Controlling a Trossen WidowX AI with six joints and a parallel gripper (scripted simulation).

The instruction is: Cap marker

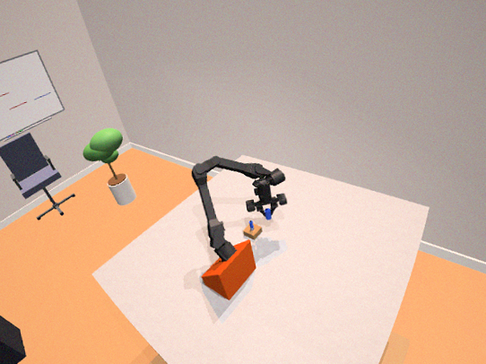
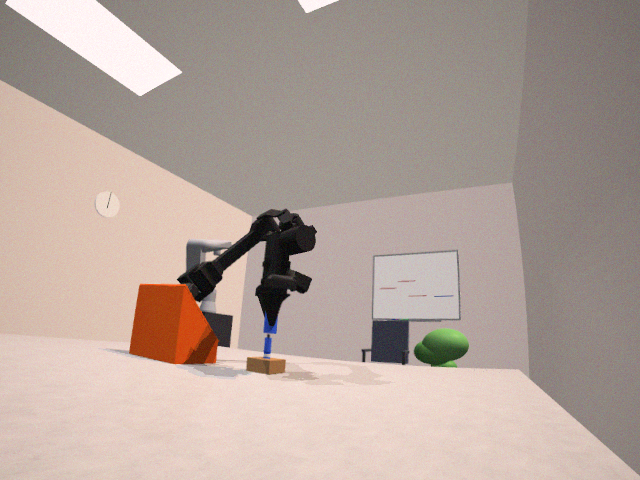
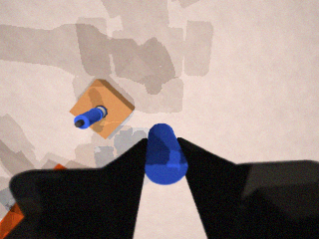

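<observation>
A blue marker [image 1: 251, 223] [image 2: 267, 345] [image 3: 89, 119] stands upright in a tan holder block [image 1: 253, 231] [image 2: 265, 365] [image 3: 114, 106] on the white table. My gripper [image 1: 267, 214] [image 2: 270, 321] [image 3: 161, 141] is shut on the blue cap [image 1: 267, 214] [image 2: 267, 324] [image 3: 164, 155] and holds it in the air. In the exterior view the cap hangs just above the marker's tip. In the wrist view the marker lies up and to the left of the cap, so the cap is off to one side of it.
The arm's orange base block [image 1: 229, 273] [image 2: 170, 324] stands on the table [image 1: 323, 290] close beside the holder. A plant [image 1: 109, 165], a chair [image 1: 31, 174] and a whiteboard [image 1: 4, 96] stand off the table, far away.
</observation>
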